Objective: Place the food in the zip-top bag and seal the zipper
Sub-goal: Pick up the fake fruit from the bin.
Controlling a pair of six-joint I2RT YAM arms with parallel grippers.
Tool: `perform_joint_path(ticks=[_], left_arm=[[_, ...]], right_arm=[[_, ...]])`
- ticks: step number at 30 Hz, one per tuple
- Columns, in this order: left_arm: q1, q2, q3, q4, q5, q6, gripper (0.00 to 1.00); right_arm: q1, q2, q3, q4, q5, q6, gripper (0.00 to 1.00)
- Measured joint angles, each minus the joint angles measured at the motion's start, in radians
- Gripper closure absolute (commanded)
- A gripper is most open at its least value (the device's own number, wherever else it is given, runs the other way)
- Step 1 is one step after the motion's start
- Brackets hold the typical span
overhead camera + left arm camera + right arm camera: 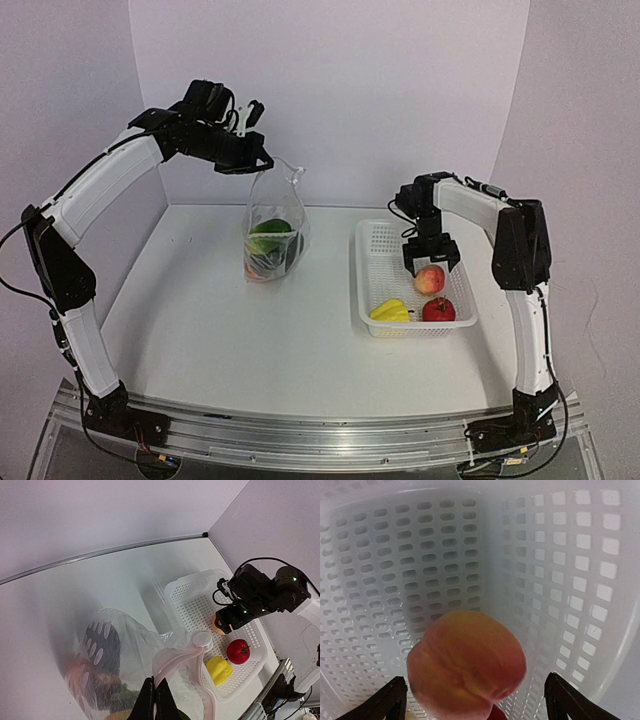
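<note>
My left gripper (256,160) is shut on the top edge of the clear dotted zip-top bag (275,235) and holds it hanging over the table. Green, dark and orange food shows inside. In the left wrist view the fingertips (156,696) pinch the whitish zipper (182,656). The bag (107,645) hangs below. My right gripper (432,258) is open above a peach (430,279) in the white basket (364,290). In the right wrist view the peach (467,662) lies between the spread fingers (390,702). A yellow pepper (390,311) and a red tomato (438,310) lie in the basket.
The basket (192,587) stands at the right of the table, close to the right wall. The back wall rises behind the bag. The pepper (219,669) and tomato (238,651) lie at the basket's near end.
</note>
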Motion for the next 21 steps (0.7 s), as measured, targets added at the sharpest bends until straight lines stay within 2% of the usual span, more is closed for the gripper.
perform_joint_path(ticks=[3, 13, 21], left_arm=[[0.0, 0.0, 0.0, 0.0, 0.0, 0.001, 1.0], [0.0, 0.0, 0.0, 0.0, -0.001, 0.002, 1.0], [0.0, 0.0, 0.0, 0.0, -0.002, 0.014, 1.0]], right_arm=[[-0.014, 0.029, -0.007, 0.013, -0.027, -0.003, 0.18], [-0.017, 0.034, -0.019, 0.04, -0.073, -0.001, 0.57], [-0.015, -0.009, -0.031, 0.047, -0.104, 0.005, 0.76]])
